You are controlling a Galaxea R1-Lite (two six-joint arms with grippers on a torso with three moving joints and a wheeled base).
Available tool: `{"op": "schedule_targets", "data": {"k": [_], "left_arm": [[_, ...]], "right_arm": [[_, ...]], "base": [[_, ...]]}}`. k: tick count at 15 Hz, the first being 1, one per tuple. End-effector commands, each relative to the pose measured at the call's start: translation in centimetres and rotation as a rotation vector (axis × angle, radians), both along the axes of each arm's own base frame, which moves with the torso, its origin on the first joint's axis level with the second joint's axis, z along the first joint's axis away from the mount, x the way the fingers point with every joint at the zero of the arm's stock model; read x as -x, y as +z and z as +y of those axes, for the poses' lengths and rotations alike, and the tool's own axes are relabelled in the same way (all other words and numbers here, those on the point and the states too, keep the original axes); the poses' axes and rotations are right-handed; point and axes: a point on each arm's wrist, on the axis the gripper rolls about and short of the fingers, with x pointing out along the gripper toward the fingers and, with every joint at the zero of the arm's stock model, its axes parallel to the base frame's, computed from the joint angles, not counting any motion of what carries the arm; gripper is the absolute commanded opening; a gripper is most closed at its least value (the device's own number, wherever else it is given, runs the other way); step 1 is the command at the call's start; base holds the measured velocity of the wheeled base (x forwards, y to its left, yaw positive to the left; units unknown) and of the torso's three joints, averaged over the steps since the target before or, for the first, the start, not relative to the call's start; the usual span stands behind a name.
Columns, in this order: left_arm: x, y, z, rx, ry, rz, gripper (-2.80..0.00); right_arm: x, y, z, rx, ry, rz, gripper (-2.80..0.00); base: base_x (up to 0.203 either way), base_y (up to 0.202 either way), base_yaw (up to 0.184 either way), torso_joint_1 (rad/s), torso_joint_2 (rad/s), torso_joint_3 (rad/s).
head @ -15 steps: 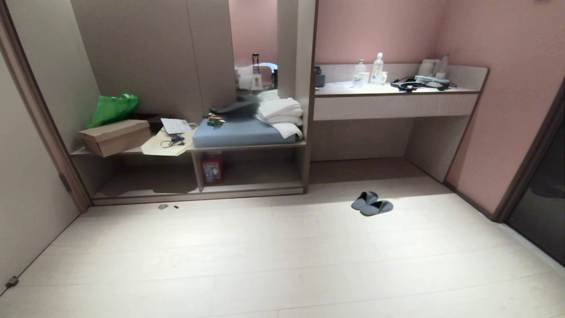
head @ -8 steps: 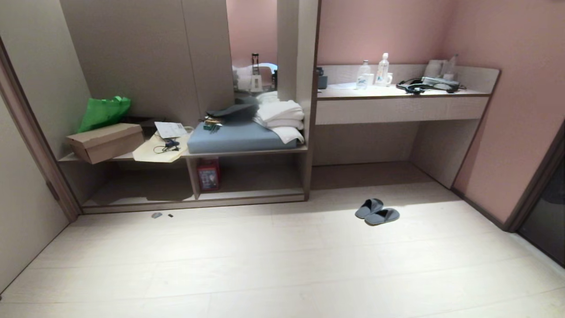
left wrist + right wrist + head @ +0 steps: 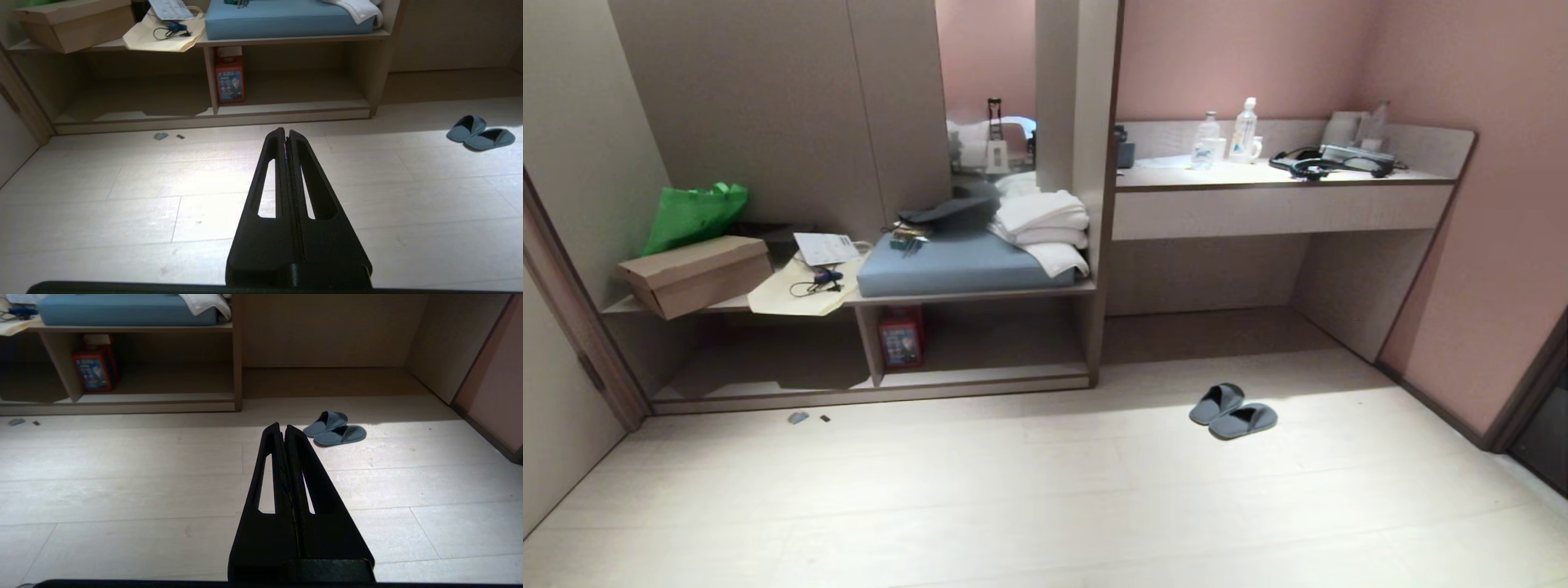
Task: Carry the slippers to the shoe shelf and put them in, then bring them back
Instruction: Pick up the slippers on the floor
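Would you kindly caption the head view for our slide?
Grey-blue slippers lie on the floor right of the shoe shelf, below the desk counter.

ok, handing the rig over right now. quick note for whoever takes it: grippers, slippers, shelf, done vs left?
Left gripper: shut, empty, above bare floor.
Right gripper: shut, empty, above bare floor, short of the slippers.
Slippers: side by side on the floor in front of the desk recess, to the right of the shoe shelf.
Shoe shelf: holds no slippers; a red box stands by the divider in its right compartment.
Done: nothing picked up.
Left: grasp the slippers, carry them to the shelf, put them in, then bring them back.
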Motion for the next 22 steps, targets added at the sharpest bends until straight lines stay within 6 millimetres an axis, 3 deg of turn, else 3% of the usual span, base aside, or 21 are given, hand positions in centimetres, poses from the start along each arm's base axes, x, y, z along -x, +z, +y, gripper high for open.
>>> {"op": "schedule_targets", "data": {"k": [1,22], "left_arm": [[-0.01,0.01,0.0,0.0,0.001,0.0,-2.8],[-0.01,0.01,0.0,0.0,-0.001,0.0,-2.8]], "right_arm": [[-0.01,0.0,0.0,-0.001,0.0,0.001,-2.8],[-0.01,0.0,0.0,0.005,0.001,0.001,-2.8]], "base": [[0.195,0.0,-0.002,0.002,0.0,-0.001],[0.197,0.0,0.0,0.003,0.0,0.002]]}}
